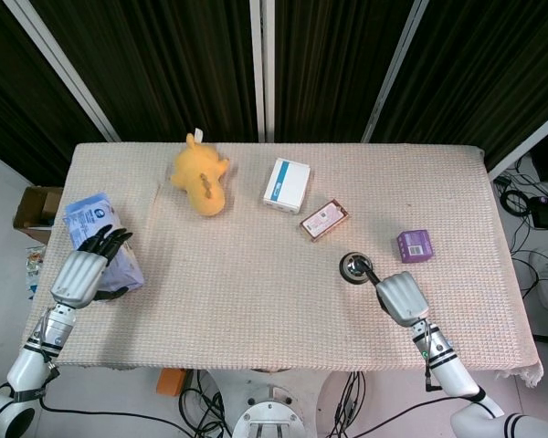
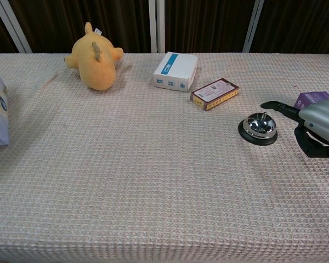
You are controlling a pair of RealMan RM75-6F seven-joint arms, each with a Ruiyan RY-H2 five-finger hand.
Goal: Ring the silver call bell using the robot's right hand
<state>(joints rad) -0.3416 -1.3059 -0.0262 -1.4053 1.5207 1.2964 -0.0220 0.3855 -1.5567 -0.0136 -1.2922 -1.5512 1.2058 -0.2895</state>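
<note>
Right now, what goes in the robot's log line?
right hand: one finger out above silver call bell, apart | left hand: beside blue-and-white packet

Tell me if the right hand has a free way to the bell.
Probably yes. The right hand sits just beside the bell, one finger stretched toward its top, with only bare cloth between; the purple box lies behind.

Silver call bell (image 2: 258, 128), black base, upright, table's right side

head: overhead, whole table (image 1: 256, 274) | chest: low, near | shared: tabletop
</note>
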